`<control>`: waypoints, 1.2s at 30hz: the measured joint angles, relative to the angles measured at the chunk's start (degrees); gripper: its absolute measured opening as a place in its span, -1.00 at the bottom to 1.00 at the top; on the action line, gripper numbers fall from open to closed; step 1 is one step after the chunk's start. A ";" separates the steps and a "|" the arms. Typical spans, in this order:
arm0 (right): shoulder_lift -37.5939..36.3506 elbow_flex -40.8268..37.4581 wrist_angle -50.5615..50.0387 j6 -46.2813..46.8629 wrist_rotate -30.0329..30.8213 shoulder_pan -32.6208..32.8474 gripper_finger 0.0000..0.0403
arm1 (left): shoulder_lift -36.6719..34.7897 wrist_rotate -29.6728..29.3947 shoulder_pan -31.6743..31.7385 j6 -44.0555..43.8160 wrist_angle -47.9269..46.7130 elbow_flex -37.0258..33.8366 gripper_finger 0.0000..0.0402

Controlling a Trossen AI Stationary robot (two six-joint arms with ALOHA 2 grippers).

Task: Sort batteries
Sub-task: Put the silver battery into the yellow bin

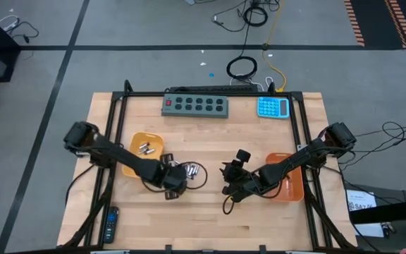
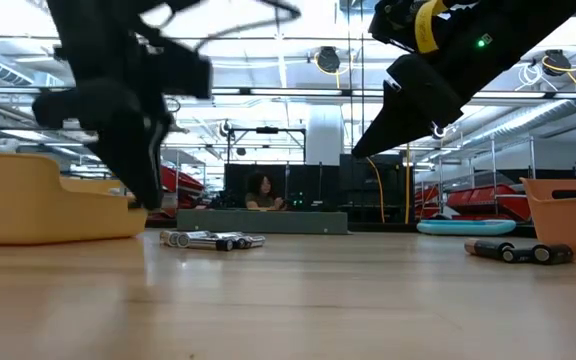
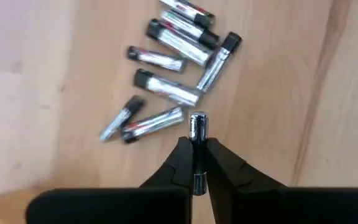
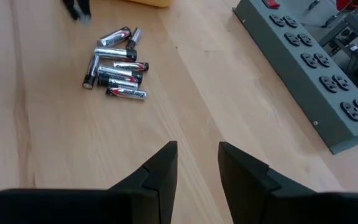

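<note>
Clamped between my left end effector (image 3: pixel 196 163) fingers is one silver battery (image 3: pixel 197 149), its long axis running straight out along the fingers, bright cap forward; just beyond that cap lies the loose pile of batteries (image 3: pixel 166 81) on the bare wood surface (image 3: pixel 36 93), pointing every which way

From above, my left end effector (image 1: pixel 175 185) sits touching the near edge of the battery pile (image 1: pixel 193 171), and the left orange tray (image 1: pixel 134 164), already holding a few silvery batteries (image 1: pixel 146 148), lies just beside the pile toward my left shoulder. That tray is the landmark: the carry goes from the pile back to it, and my left arm is plainly the nearer one. My right end effector (image 1: pixel 232 182) waits on the far side of the pile from that tray, with the right orange tray (image 1: pixel 294 189) behind it

At table height, the pile (image 2: pixel 213 240) lies just beside the left tray (image 2: pixel 38 200), and a few dark batteries (image 2: pixel 518 252) lie near the right tray (image 2: pixel 568 210)

My right end effector (image 4: pixel 197 163) has its fingers apart with nothing between them, the pile (image 4: pixel 114 62) well ahead
</note>
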 joint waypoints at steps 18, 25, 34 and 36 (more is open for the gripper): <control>0.00 0.00 1.16 0.09 -0.30 -0.39 -0.47 | -20.61 -2.80 -1.92 -29.49 -36.80 -5.47 -0.24; 0.00 0.00 1.39 -0.66 -0.45 -1.18 -0.47 | -20.65 -4.67 0.90 -20.53 -32.16 -2.55 0.26; 0.00 0.00 1.35 -0.28 -0.63 -1.26 -0.47 | -11.56 -2.22 6.02 4.59 -7.97 -2.44 0.05; 0.00 0.00 1.32 -0.29 -0.63 -0.98 -0.47 | -9.26 2.62 7.63 9.65 -5.21 -2.42 0.01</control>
